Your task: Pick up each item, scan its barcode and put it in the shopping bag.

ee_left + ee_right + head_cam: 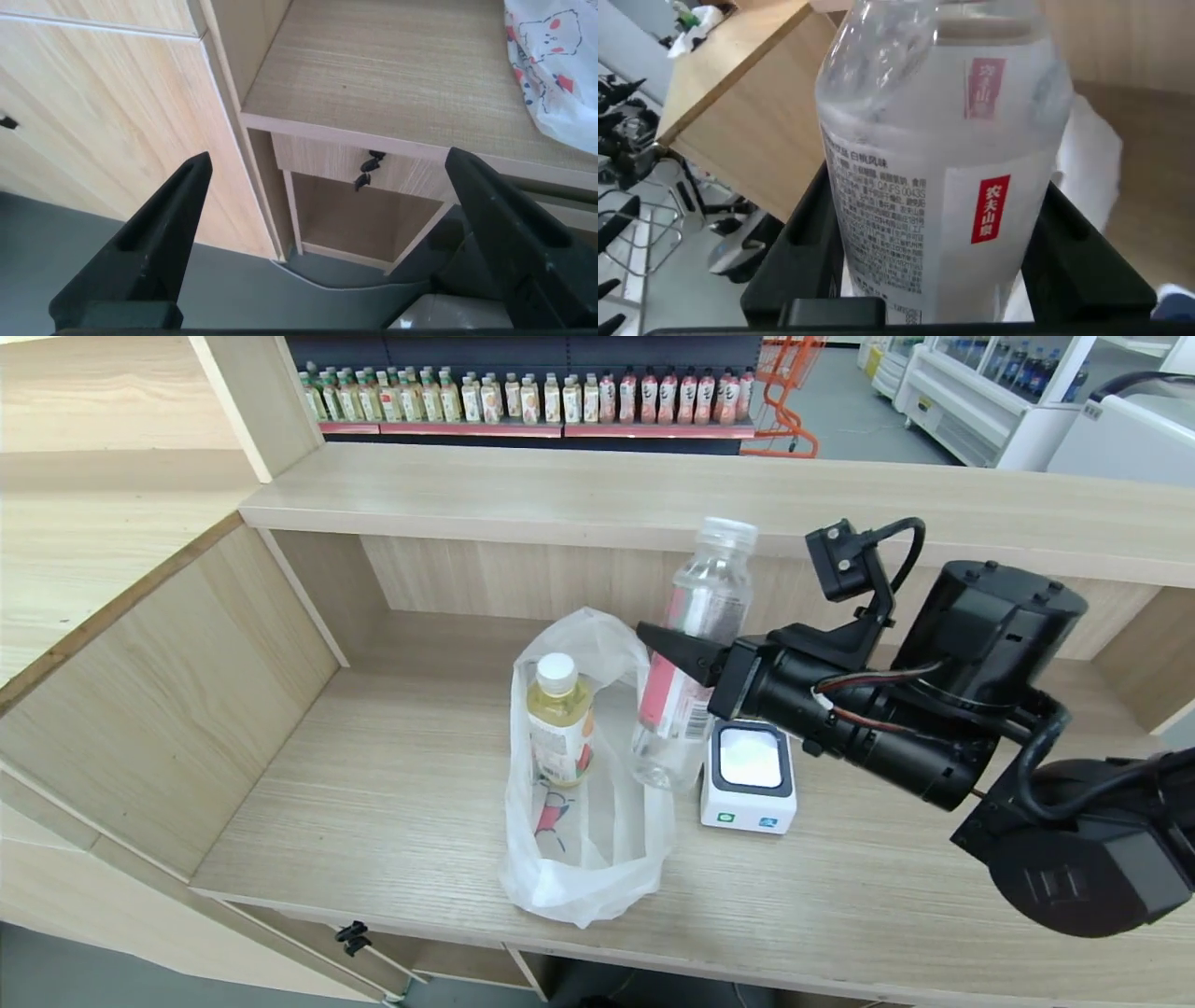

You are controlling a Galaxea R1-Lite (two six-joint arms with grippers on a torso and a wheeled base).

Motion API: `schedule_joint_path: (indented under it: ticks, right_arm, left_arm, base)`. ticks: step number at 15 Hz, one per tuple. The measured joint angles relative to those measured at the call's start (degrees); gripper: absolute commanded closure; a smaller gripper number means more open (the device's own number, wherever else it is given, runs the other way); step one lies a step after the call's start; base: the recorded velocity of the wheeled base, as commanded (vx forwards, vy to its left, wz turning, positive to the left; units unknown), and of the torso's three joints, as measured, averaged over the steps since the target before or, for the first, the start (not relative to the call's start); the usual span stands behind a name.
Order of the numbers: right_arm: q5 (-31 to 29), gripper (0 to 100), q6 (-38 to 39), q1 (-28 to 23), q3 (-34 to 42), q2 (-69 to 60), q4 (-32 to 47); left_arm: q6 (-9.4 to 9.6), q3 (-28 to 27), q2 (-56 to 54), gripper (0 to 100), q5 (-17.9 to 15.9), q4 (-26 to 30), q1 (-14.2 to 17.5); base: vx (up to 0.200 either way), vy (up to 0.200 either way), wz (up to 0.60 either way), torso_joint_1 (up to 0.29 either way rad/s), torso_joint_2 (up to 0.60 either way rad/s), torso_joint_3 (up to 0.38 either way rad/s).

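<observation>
Bare light wooden counter (373, 803) stretches left of the translucent white plastic shopping bag (583, 859) as far as the slanted wooden side panel (168, 709), and along the near edge. A yellow-drink bottle with a white cap (558, 719) takes the left of the bag's mouth; the right of the mouth gapes. There the clear plastic bottle with a pink label (695, 616), clamped in the right gripper (686, 658), crowds the bag's right rim. A white square scanner box (749, 775) stands just right of the bag. A raised wooden ledge (560, 495) walls the far side.

A light wooden counter (392, 784) fronts stocked store shelves (523, 401).
</observation>
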Motion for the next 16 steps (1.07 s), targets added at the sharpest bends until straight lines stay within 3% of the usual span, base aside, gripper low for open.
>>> schedule_joint_path:
  ticks: [9,16]
  right_arm:
    - [0.0,100,2.3,1.2,5.2,4.5,-1.4]
    - [1.9,100,-2.6,1.2,6.9,13.3,-16.4]
  left_arm:
    - [0.0,0.0,0.0,0,0.0,0.0,0.0]
    - [0.02,0.0,0.0,0,0.0,0.0,0.1]
  base:
    - [0.0,0.0,0.0,0.0,0.0,0.0]
    - [0.0,0.0,0.0,0.0,0.0,0.0]
